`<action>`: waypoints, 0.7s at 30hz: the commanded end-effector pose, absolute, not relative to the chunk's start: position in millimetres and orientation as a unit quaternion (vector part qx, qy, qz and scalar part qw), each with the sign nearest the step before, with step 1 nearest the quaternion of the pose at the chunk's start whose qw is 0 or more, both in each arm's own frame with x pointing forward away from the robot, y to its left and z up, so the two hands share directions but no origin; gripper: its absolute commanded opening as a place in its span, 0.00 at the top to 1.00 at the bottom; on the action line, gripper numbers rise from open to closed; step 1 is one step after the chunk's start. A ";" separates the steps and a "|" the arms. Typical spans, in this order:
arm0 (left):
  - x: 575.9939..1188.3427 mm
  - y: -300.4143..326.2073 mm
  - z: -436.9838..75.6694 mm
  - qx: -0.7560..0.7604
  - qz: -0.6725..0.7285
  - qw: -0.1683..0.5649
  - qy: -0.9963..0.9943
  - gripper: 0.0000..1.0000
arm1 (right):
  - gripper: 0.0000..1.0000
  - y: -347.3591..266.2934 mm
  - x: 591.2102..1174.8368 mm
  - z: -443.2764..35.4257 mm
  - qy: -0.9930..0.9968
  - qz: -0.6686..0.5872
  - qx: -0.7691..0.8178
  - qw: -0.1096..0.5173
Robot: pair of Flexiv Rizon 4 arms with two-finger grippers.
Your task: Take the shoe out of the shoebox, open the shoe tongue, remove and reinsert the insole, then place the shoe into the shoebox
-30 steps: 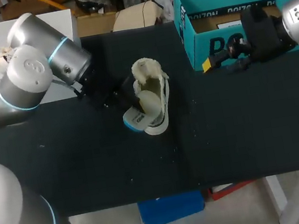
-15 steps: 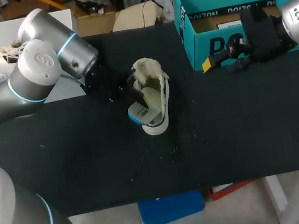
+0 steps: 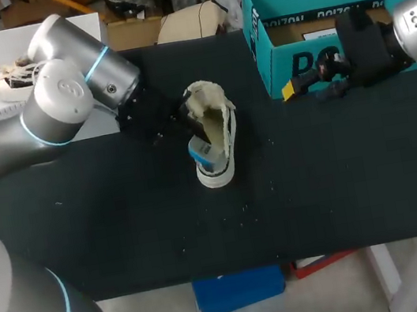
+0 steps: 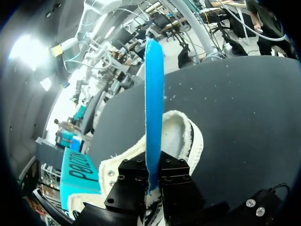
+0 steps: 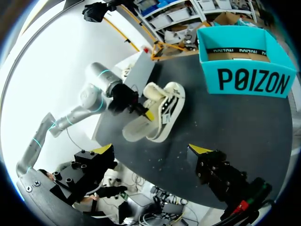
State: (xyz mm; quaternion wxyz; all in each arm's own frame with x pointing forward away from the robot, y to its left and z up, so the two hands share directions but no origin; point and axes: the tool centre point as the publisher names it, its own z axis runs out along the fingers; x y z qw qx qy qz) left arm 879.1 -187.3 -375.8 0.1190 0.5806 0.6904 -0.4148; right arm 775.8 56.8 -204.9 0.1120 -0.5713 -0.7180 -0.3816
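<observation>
The left gripper (image 4: pixel 151 176) pinches the thin blue insole (image 4: pixel 154 108) with its 2 fingers, right above the shoe (image 3: pixel 219 132) in the middle of the table. The insole looks light and bendy, so a grip near one end seems best. The right gripper (image 5: pixel 151 150) is wide open by the shoebox (image 3: pixel 312 58).

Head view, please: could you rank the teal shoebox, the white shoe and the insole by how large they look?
1. teal shoebox
2. white shoe
3. insole, held tilted in the left gripper, so it looks narrow

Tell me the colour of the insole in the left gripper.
Bright blue on the side that shows; the insole is clearest in the left wrist view.
</observation>
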 end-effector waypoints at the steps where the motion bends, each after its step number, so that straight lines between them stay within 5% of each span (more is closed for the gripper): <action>1: 877.3 -191.0 -371.2 0.581 -0.405 0.116 0.697 0.39 | 0.00 57.1 775.5 -204.5 -0.718 -0.381 -0.572 0.112; 3: 874.9 -191.3 -366.8 0.580 -0.407 0.114 0.697 0.15 | 0.00 57.1 775.5 -204.5 -0.718 -0.381 -0.572 0.112; 6: 869.6 -188.8 -359.3 0.580 -0.407 0.112 0.696 0.08 | 0.00 57.1 775.5 -204.5 -0.718 -0.381 -0.572 0.112; 11: 855.0 -184.1 -346.8 0.582 -0.414 0.110 0.691 0.13 | 0.00 57.1 775.5 -204.5 -0.718 -0.381 -0.572 0.112; 21: 816.1 -178.0 -352.5 0.579 -0.426 0.067 0.692 0.47 | 0.00 57.1 775.5 -204.5 -0.718 -0.381 -0.572 0.112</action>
